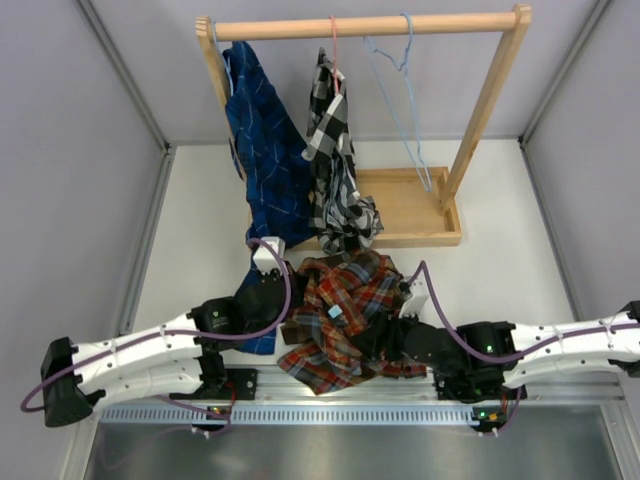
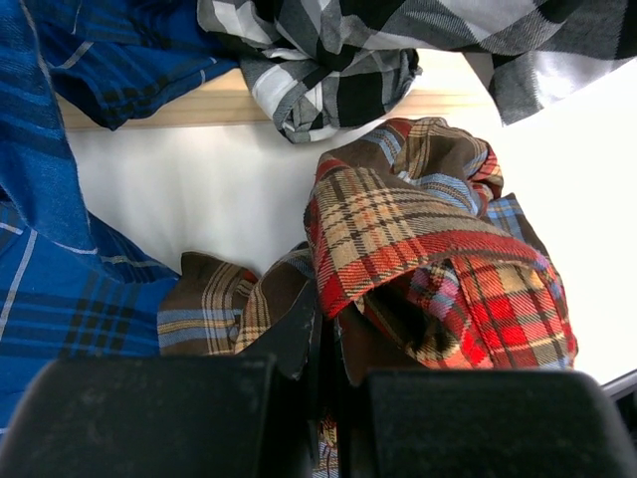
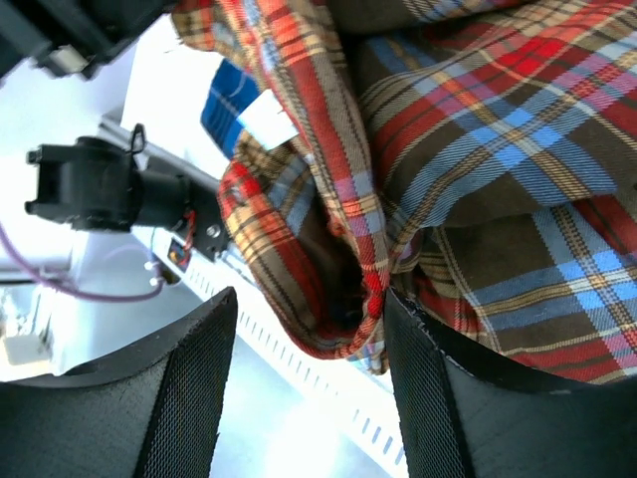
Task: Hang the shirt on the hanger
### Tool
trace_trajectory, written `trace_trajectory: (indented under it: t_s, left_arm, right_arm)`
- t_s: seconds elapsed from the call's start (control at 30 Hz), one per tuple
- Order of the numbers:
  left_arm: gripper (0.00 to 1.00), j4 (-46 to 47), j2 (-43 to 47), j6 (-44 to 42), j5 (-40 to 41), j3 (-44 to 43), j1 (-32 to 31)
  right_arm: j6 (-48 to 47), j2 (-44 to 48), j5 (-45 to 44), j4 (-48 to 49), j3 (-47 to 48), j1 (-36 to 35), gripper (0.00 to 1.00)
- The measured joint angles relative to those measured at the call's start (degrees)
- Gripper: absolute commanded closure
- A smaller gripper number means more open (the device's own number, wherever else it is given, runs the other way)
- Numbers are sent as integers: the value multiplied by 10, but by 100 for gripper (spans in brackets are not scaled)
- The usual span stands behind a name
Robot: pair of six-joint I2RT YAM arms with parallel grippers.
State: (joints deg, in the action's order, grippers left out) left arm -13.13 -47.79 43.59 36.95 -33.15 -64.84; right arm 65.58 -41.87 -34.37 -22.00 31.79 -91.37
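Note:
The red-orange, brown and blue plaid shirt lies bunched on the table between my two arms, its small light label facing up. My left gripper is at the shirt's left edge. In the left wrist view the left gripper is shut, with a fold of the shirt pinched between its jaws. My right gripper is at the shirt's right side. In the right wrist view the right gripper is open, and a hanging fold of the shirt sits against its right finger. The light blue hanger hangs bare on the rack's rod.
A wooden rack with a tray base stands at the back. On it hang a dark blue plaid shirt and a black-and-white checked shirt on a pink hanger. A slotted metal rail runs along the near edge.

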Motion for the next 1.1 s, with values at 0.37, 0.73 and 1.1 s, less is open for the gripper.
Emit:
trace_trajectory:
  t_s: [0.37, 0.73, 1.1]
  left_arm:
    - [100, 5, 15, 3, -5, 2, 0]
    - [100, 26, 54, 2, -13, 3, 0]
    - [100, 26, 61, 2, -4, 9, 0]
  right_arm:
    - [2, -56, -47, -3, 5, 0, 76]
    - [-63, -67, -1, 55, -19, 80, 69]
    - [-105, -94, 87, 122, -26, 80, 100]
